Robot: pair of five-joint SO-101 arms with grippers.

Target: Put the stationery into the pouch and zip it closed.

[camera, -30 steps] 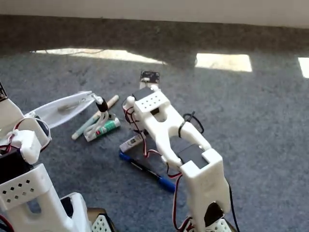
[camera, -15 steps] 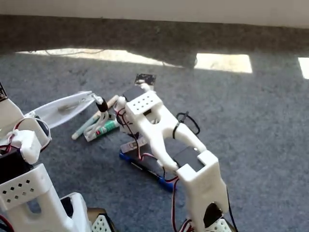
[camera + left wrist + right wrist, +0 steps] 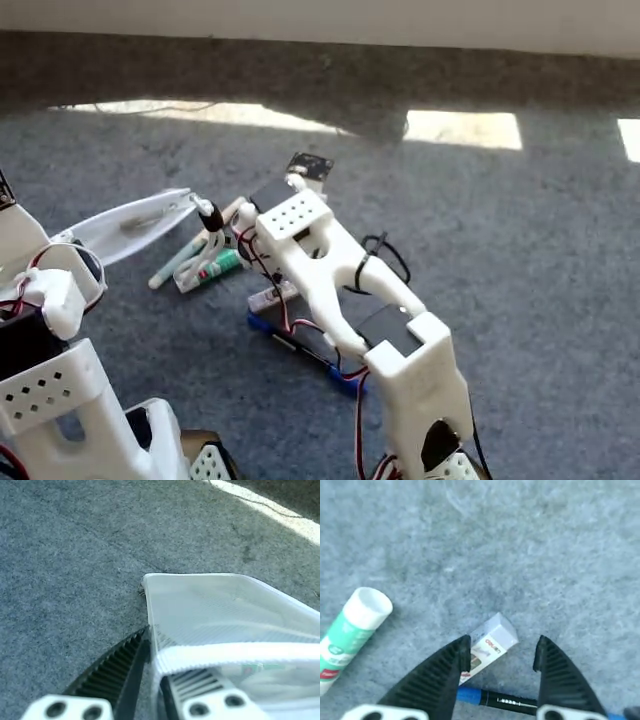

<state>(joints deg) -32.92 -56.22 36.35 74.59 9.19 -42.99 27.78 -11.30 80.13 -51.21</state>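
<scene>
The left claw (image 3: 150, 647) is pinched shut on the edge of the pale mesh pouch (image 3: 215, 605), holding it out over the grey carpet (image 3: 520, 260) with its far end near the loose pens (image 3: 188, 255). The right claw (image 3: 501, 647) hangs wide open with nothing in it, its jaws straddling the small white eraser (image 3: 490, 641). The eraser lies just beside the blue pen (image 3: 502, 700), and the green glue stick (image 3: 351, 627) is off to one side. I'd say the step in hand is picking up the eraser. Next that claw needs to sink a touch, close on the eraser without snagging the pen, then carry it across to the pouch.
</scene>
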